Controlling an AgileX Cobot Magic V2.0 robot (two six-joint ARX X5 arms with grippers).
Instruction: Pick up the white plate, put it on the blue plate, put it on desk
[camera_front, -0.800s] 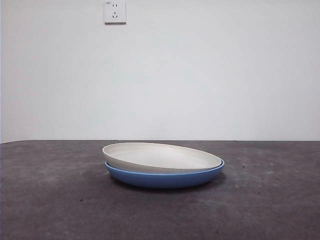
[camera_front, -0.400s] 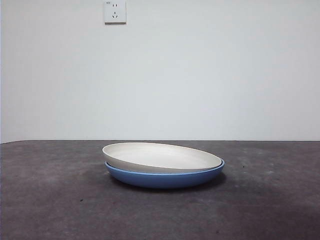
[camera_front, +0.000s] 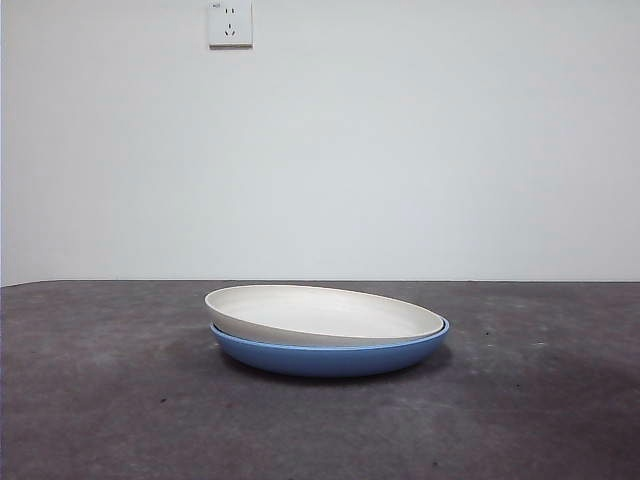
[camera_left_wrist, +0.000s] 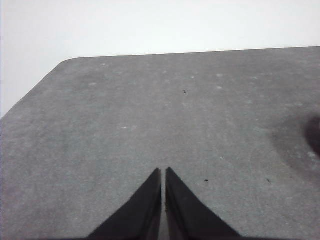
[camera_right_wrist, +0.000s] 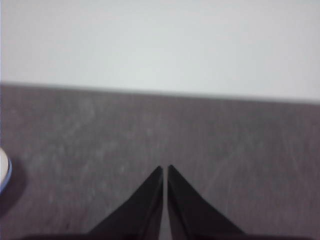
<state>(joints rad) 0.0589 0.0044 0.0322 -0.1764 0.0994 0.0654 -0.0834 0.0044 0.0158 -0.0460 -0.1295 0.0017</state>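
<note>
Front view: white plate (camera_front: 325, 313) nested in blue plate (camera_front: 330, 355); both grippers clenched, empty.

There were two plates: one white plate (camera_front: 325, 312) and one blue plate (camera_front: 330, 356), the white one stacked in the blue one. One desk (camera_front: 110, 400) carried them both. One wall socket (camera_front: 230, 23) showed on the far wall, up at the left. Two grippers were in view, the left gripper (camera_left_wrist: 163, 170) and the right gripper (camera_right_wrist: 165, 167), each with its two black jaws pressed together and holding nothing.
</note>
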